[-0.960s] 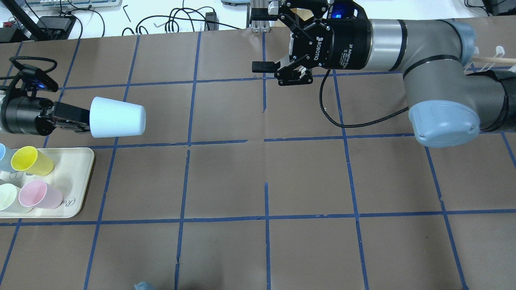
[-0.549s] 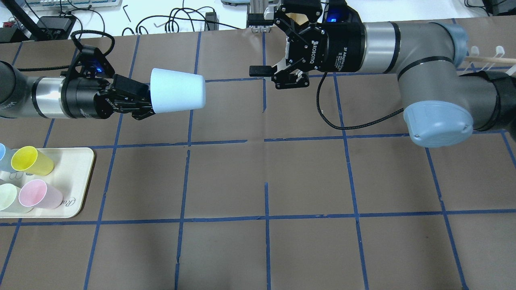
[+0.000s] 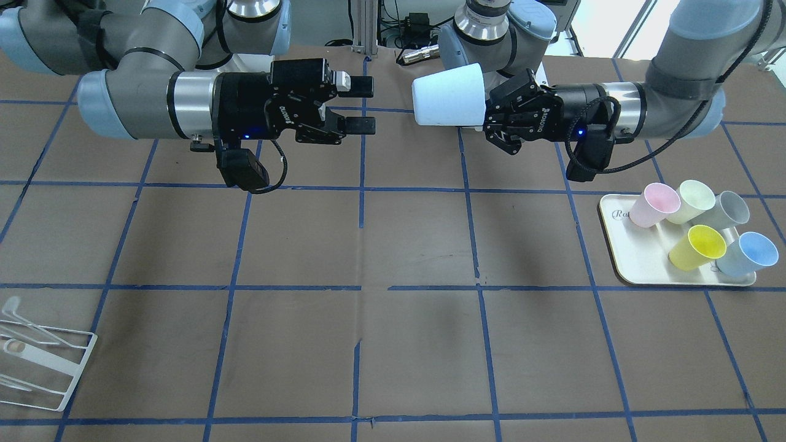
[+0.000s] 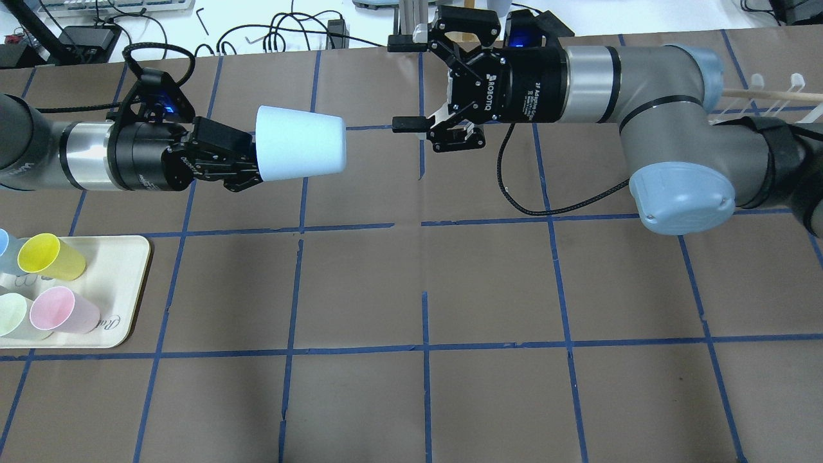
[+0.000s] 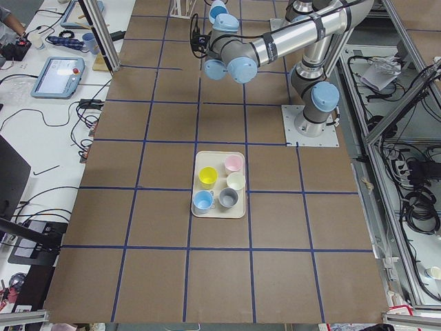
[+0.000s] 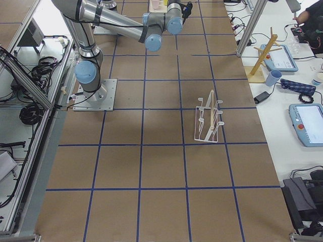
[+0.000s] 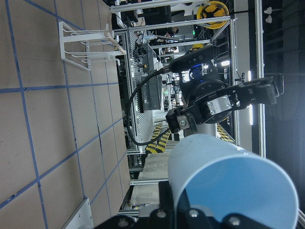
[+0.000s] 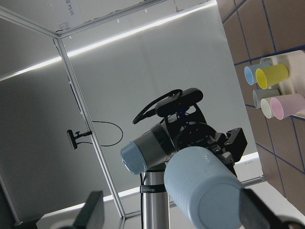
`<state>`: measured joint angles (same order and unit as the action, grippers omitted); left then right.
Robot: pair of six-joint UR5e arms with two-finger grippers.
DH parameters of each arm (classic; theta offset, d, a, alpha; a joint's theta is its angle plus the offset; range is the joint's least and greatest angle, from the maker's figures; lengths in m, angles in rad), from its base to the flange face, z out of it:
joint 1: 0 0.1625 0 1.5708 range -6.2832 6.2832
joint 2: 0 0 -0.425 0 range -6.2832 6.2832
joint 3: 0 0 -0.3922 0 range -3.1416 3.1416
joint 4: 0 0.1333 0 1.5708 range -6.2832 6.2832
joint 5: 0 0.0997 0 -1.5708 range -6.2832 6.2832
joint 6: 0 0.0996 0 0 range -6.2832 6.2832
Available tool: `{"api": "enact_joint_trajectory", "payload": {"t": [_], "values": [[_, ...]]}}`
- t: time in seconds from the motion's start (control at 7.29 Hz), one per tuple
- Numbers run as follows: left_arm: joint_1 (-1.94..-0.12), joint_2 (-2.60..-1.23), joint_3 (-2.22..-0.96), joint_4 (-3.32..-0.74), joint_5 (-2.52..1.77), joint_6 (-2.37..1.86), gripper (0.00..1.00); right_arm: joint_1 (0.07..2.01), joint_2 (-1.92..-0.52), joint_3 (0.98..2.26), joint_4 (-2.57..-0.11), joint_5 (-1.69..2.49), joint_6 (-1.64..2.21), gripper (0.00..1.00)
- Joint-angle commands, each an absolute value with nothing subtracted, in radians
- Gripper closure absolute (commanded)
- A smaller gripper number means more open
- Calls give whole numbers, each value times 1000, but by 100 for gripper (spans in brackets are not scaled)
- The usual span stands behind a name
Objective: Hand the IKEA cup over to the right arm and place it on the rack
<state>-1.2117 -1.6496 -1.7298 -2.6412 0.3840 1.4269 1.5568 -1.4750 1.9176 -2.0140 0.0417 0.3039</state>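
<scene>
The pale sky-blue IKEA cup [image 4: 301,150] is held sideways in the air, its closed base pointing at the right arm. My left gripper [image 4: 249,161] is shut on the cup's rim end. My right gripper [image 4: 405,83] is open and empty, its jaws spread wide a short gap from the cup's base. In the front view the cup [image 3: 448,95] and the right gripper [image 3: 363,105] face each other. The right wrist view shows the cup's base [image 8: 205,195] between the open fingers [image 8: 90,210]. The white wire rack [image 3: 43,368] stands on the robot's right side, and also shows in the exterior right view [image 6: 208,121].
A cream tray [image 4: 132,283] at the robot's left holds a yellow tumbler [image 4: 48,257], a pink one [image 4: 64,310], a pale green one, a grey one [image 3: 727,210] and a second light-blue one [image 3: 752,253]. Brown paper with blue tape lines covers the table.
My left arm has carried the cup up and to the right, toward the right gripper. The right gripper has shifted slightly left and stayed open.
</scene>
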Motion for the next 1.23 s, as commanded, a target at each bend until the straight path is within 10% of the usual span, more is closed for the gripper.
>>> {"api": "enact_joint_trajectory", "payload": {"t": [0.0,1.1], "values": [[-1256,-1628,-1730,-2640,321,1430,100,1563,-1463,1922,-2011,38,311,0],[-1285,-1582,-1738,-2642,288,1417,100,1585,-1448,1917,-2168,3,648,0]]}}
